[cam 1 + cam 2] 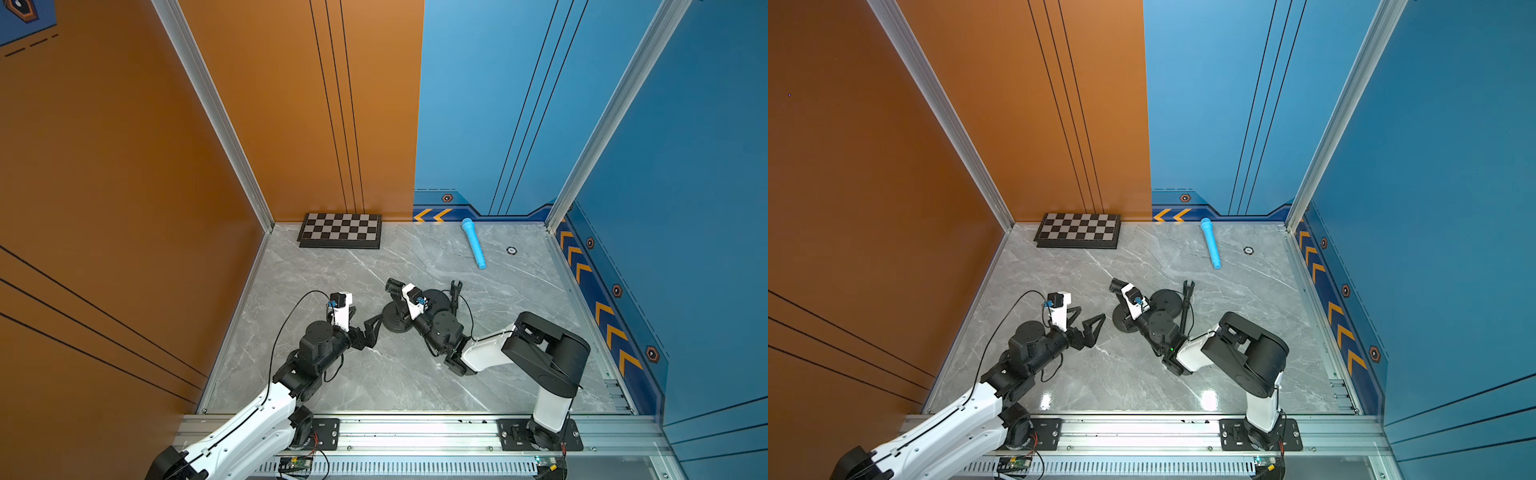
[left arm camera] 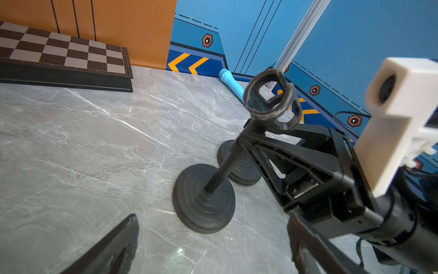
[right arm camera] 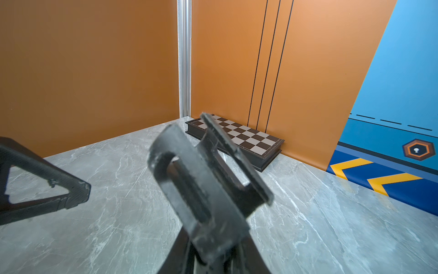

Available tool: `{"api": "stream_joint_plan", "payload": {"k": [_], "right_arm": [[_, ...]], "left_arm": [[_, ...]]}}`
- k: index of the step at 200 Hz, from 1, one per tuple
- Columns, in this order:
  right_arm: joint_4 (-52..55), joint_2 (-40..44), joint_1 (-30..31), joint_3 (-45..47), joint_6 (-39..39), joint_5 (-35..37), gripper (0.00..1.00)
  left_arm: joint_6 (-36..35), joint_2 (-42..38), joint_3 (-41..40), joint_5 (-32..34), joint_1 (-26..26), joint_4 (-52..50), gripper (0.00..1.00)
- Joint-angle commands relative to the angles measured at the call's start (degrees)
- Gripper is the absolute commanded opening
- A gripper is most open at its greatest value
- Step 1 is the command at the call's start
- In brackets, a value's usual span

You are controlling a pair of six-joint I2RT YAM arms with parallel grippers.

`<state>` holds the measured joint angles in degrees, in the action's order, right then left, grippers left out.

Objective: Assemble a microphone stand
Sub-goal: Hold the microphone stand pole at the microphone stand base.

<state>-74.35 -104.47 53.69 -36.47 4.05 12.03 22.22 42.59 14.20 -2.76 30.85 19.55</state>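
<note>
Nearest me, my left tool hangs with its fingers wide apart, holding nothing. It is just beside the stand, ready to help. My right tool is clamped on the thin pole of the black microphone stand, I think to keep it steady. The stand's round base sits on the grey marble surface. Behind it are a second round black base and a loose black forked pole. Far back, the bright blue plastic microphone lies near the wall, well apart from a black-and-white chessboard.
</note>
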Motion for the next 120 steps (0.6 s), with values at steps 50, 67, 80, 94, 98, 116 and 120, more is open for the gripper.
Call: {"api": "stream_joint_plan", "payload": {"k": [50,67,80,94,98,116,120], "right_arm": [[13.19,5.86,0.98,7.8,-3.75,-0.78,0.0],[17.94,8.87,1.0,7.69,-3.95,-1.26,0.0],[22.6,10.87,0.76,6.75,-3.73,-2.09,0.0],[26.72,12.29,0.27,5.45,-3.61,-3.38,0.0],[27.39,12.49,-0.09,5.03,-3.57,-4.06,0.0],[30.62,12.8,-1.43,3.25,-4.02,-6.0,0.0],[31.19,12.8,-1.76,2.81,-4.18,-6.63,0.0]], "left_arm": [[-3.42,0.4,0.55,-0.28,3.57,1.05,0.98],[-3.91,0.39,0.4,0.36,4.16,1.63,0.98],[-4.17,0.52,0.08,0.65,4.55,2.31,0.98],[-4.54,1.02,-0.03,0.65,4.86,3.01,0.98],[-4.7,1.23,-0.02,0.57,5.04,3.12,0.98],[-5.54,2.43,0.34,0.13,5.63,3.64,0.98],[-5.77,2.7,0.37,0.04,5.85,3.74,0.98]]}}
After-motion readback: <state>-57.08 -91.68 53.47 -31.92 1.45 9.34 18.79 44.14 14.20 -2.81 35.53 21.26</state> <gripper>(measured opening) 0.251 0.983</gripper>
